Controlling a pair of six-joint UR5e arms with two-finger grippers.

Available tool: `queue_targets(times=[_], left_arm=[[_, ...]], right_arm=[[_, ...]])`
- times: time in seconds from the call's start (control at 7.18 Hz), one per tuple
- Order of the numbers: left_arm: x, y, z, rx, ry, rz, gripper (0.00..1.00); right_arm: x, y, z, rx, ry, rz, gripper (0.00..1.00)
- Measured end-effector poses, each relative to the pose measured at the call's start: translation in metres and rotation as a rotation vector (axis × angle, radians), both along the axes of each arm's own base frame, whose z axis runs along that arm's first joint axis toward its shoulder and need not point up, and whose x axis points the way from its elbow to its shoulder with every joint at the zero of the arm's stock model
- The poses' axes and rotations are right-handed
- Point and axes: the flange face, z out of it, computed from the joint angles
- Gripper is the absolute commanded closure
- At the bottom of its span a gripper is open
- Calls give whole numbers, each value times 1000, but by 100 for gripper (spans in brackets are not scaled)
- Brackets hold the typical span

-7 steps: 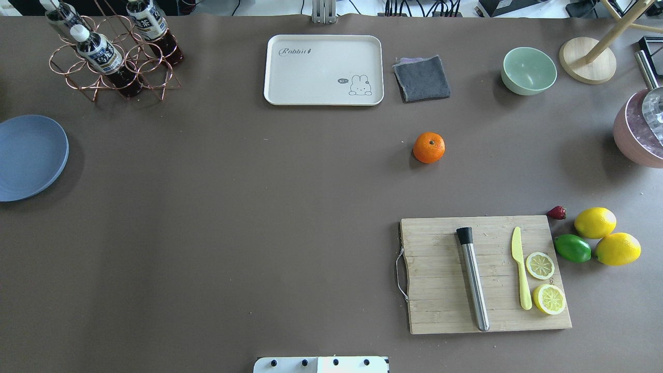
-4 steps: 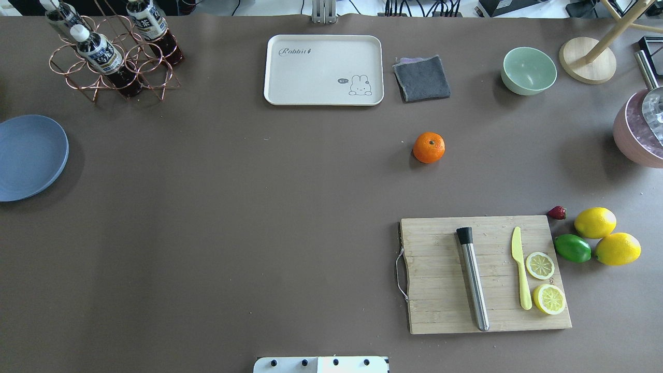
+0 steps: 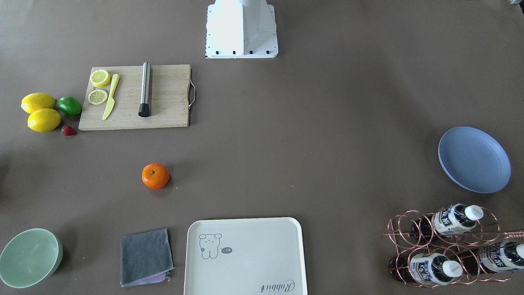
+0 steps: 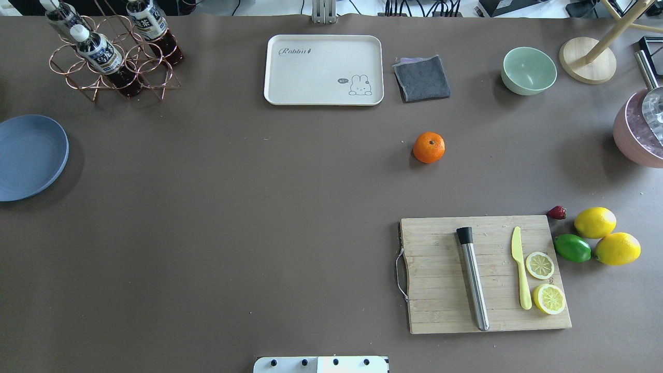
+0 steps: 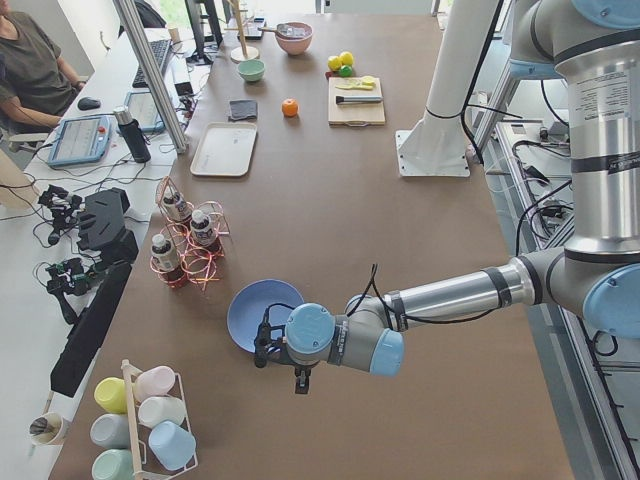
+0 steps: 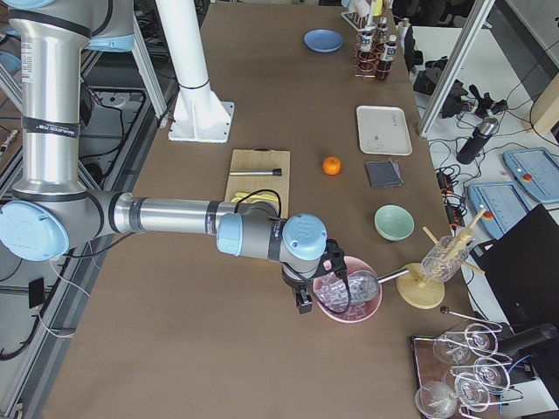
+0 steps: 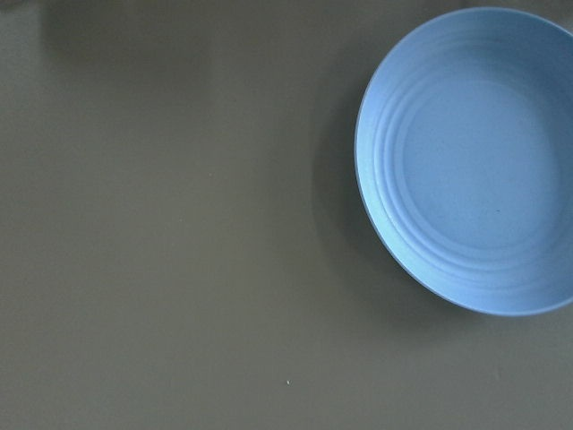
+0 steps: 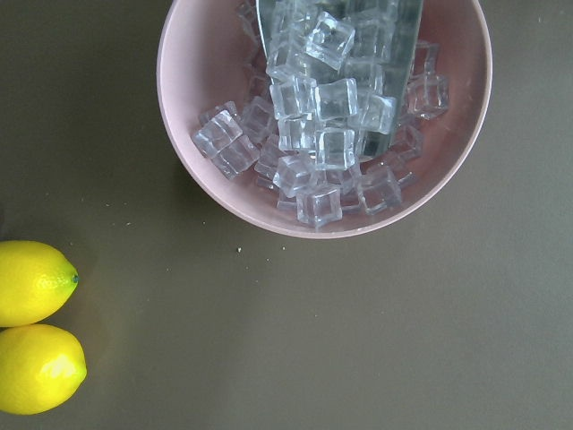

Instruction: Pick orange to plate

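The orange [image 4: 429, 147] sits alone on the brown table, right of centre, between the grey cloth and the cutting board; it also shows in the front view [image 3: 155, 176]. At the table's far left edge lies the blue plate [image 4: 28, 155], with nothing on it [image 7: 474, 161]. My left gripper [image 5: 268, 352] hangs just beside the plate [image 5: 255, 305], open. My right gripper [image 6: 336, 269] hovers over the pink ice bowl at the far right end; it is open too.
A cutting board [image 4: 484, 274] with muddler, knife and lemon slices lies near right. Beside it are two lemons [image 4: 595, 223], a lime [image 4: 572, 248] and a strawberry. Along the back stand a bottle rack [image 4: 111, 52], cream tray [image 4: 323, 70], cloth [image 4: 421, 78] and green bowl [image 4: 529, 70]. The pink ice bowl [image 8: 322, 116] is far right.
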Motion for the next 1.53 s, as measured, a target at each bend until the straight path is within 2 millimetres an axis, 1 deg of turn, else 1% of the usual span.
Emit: queue_targets(times=[0.28,0.42,0.56,0.84,0.98,1.25,1.39,1.53], left_arm=[[52,-32,11,22,-52,-13,5],[70,-45,13,26,-60,-14,5],[83,-55,14,28,-62,-7,7],[98,-70,13,27,-62,3,17],[102,-74,13,23,-61,4,26],[105,-76,15,16,-61,4,38],[105,-75,17,10,-62,2,55],[105,-75,18,3,-62,1,77]], right_arm=[[-2,2,2,-6,-1,-3,0],[-3,2,2,-7,-1,-4,0],[-4,2,2,-7,-1,-6,0],[-5,1,2,-8,0,-8,0],[-5,2,3,-9,0,-8,0],[-6,2,3,-11,0,-9,0],[-6,2,3,-12,1,-9,0],[-6,2,4,-13,1,-9,0]])
